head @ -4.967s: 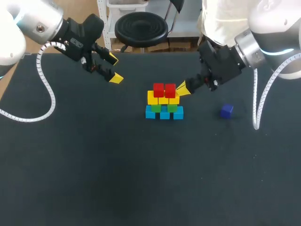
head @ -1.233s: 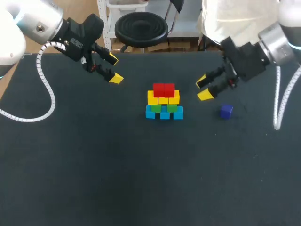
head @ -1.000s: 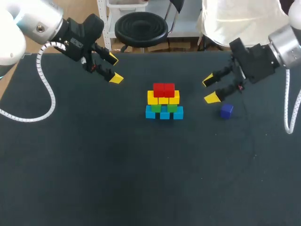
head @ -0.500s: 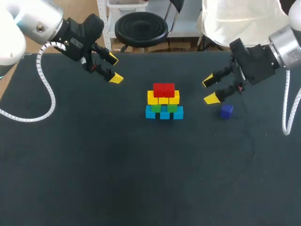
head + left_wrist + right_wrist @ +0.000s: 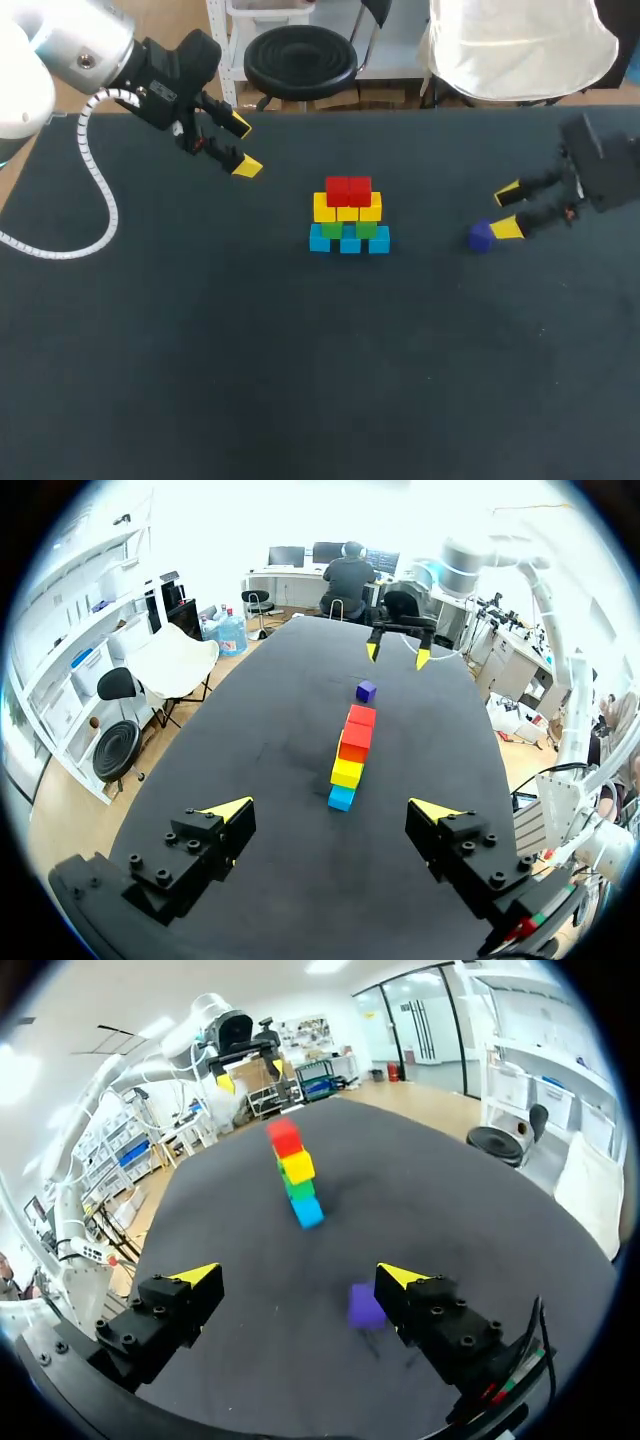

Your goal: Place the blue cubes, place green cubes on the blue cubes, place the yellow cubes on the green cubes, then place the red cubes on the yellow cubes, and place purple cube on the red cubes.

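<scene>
From overhead, the purple cube [image 5: 481,236] sits alone on the dark surface [image 5: 300,350]. It is well apart from the stack [image 5: 348,215] topped by the red cubes [image 5: 348,189], and just beside one tip of the right claw [image 5: 508,210], which is spread wide and empty. The left claw [image 5: 242,146] hovers wide too, holding nothing.

In the left wrist view, the cube [image 5: 366,691] is a small, sharp-edged, deep violet block beyond the stack.

In the right wrist view, it lies ahead of the claw, close to one finger. It looks light, rigid and smooth, so gripping two opposite flat sides seems best.

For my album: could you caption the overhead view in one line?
Right gripper open next to the purple cube, the red-topped cube stack at centre, left gripper open.
</scene>
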### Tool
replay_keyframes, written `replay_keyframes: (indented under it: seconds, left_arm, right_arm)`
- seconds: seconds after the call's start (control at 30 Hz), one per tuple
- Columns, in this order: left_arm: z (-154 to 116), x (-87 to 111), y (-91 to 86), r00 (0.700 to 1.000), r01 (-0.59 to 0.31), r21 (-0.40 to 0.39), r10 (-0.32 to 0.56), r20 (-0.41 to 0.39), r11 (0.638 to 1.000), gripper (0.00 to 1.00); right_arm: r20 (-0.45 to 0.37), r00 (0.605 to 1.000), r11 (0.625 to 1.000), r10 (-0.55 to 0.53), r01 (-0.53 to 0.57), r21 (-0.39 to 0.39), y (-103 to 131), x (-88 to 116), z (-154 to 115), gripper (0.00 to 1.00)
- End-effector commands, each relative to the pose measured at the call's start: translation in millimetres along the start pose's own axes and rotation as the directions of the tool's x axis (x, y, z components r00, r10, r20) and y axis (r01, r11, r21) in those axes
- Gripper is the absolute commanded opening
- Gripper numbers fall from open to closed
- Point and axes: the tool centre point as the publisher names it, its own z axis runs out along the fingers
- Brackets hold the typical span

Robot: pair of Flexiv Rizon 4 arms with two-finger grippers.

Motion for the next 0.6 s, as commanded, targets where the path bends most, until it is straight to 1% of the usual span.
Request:
replay_keyframes:
  seconds: [0.03, 0.17, 0.2, 0.3, 0.43, 0.47, 0.5, 0.53, 0.6]
  left_arm:
    - [-0.2, 1.4, -0.3, 1.0, -0.003, 0.0, 0.003, 0.005, 1.0, 1.0]
    - [-0.2, 1.4, -0.3, 1.0, -0.003, 0.0, 0.003, 0.005, 1.0, 1.0]
    - [-0.2, 1.4, -0.3, 1.0, -0.003, 0.0, 0.003, 0.005, 1.0, 1.0]
    - [-0.2, 1.4, -0.3, 1.0, -0.003, 0.0, 0.003, 0.005, 1.0, 1.0]
    - [-0.2, 1.4, -0.3, 1.0, -0.003, 0.0, 0.003, 0.005, 1.0, 1.0]
    - [-0.2, 1.4, -0.3, 1.0, -0.003, 0.0, 0.003, 0.005, 1.0, 1.0]
    - [-0.2, 1.4, -0.3, 1.0, -0.003, 0.0, 0.003, 0.005, 1.0, 1.0]
    - [-0.2, 1.4, -0.3, 1.0, -0.003, 0.0, 0.003, 0.005, 1.0, 1.0]
    - [-0.2, 1.4, -0.3, 1.0, -0.003, 0.0, 0.003, 0.005, 1.0, 1.0]
  right_arm:
    - [-0.065, 0.998, 1.0, 0.007, -0.006, 0.022, 8.3, 8.8, -1.8, 1.0]
    - [-0.071, 0.997, 1.0, -0.01, 0.009, -0.013, 4.7, 22.0, -3.5, 1.0]
    - [-0.066, 0.997, 0.999, -0.037, 0.035, -0.025, 4.4, 23.0, -3.6, 1.0]
    - [-0.067, 0.996, 0.998, -0.058, 0.056, -0.035, 2.6, 26.6, 0.1, 1.0]
    - [-0.095, 0.993, 0.997, -0.074, 0.07, -0.045, -8.1, 36.0, 6.4, 1.0]
    - [-0.092, 0.993, 0.996, -0.079, 0.074, -0.051, -9.5, 36.5, 6.8, 1.0]
    - [-0.108, 0.988, 0.993, -0.113, 0.108, -0.046, -10.6, 35.8, 7.5, 1.0]
    - [-0.113, 0.987, 0.993, -0.118, 0.113, -0.045, -10.5, 34.9, 7.9, 1.0]
    - [-0.104, 0.985, 0.99, -0.138, 0.135, -0.034, -9.8, 33.6, 8.1, 1.0]
